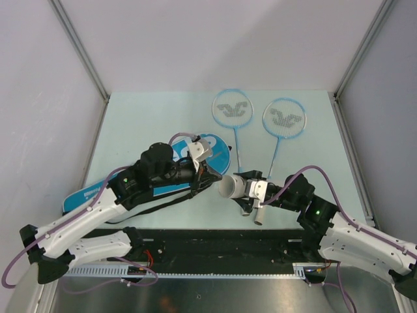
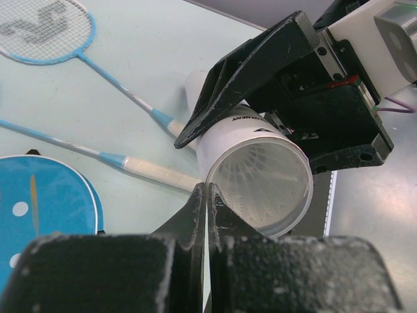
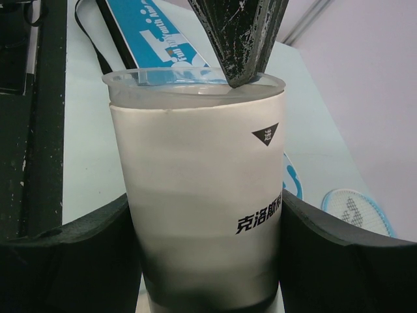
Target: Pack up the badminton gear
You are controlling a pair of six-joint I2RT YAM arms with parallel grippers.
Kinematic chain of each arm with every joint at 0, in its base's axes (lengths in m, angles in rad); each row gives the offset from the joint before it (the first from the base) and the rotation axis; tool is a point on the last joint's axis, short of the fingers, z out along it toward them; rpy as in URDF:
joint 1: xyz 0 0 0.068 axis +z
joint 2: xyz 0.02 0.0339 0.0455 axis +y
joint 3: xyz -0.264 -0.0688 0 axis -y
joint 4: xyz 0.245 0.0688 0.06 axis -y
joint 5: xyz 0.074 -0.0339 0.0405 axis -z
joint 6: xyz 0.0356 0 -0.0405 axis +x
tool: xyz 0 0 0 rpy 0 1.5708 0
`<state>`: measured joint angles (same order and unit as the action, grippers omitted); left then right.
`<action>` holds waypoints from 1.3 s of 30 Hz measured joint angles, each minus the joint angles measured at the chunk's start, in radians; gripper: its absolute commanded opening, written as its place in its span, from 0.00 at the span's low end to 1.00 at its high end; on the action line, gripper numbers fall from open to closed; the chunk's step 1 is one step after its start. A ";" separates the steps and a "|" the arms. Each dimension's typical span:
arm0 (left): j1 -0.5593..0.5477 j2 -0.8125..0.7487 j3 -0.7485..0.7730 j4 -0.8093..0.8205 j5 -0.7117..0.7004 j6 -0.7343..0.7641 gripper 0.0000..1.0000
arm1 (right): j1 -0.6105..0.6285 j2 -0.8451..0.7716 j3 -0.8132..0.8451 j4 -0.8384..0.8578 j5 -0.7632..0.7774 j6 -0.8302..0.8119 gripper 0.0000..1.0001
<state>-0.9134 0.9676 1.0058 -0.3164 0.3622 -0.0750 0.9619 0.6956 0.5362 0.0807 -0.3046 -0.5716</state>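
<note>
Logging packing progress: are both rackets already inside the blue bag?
No: the left racket and the right racket lie out on the table, beside the blue bag.

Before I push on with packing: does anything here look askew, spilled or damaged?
Nothing stands out. The right claw grips the white tube intact, its mouth facing the shut left claw at the rim. Both rackets lie flat beyond, the blue bag under the left arm.

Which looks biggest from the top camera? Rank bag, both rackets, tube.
1. Blue bag, though the left arm covers part.
2. The left racket and right racket, alike.
3. White tube, smallest.
</note>
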 measured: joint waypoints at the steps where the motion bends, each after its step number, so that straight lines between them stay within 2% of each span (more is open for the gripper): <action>1: -0.008 0.000 0.001 0.000 -0.017 0.003 0.00 | 0.000 0.000 -0.002 0.005 0.001 0.001 0.20; 31: -0.154 -0.003 -0.010 0.164 -0.343 0.034 0.00 | -0.017 0.037 -0.041 0.252 0.057 0.071 0.18; 39: -0.219 0.015 -0.010 0.227 -0.510 0.074 0.00 | -0.016 0.074 -0.041 0.336 0.103 0.097 0.19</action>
<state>-1.1324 0.9825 0.9955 -0.0891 -0.1482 -0.0010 0.9463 0.7700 0.4950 0.4168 -0.2020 -0.4747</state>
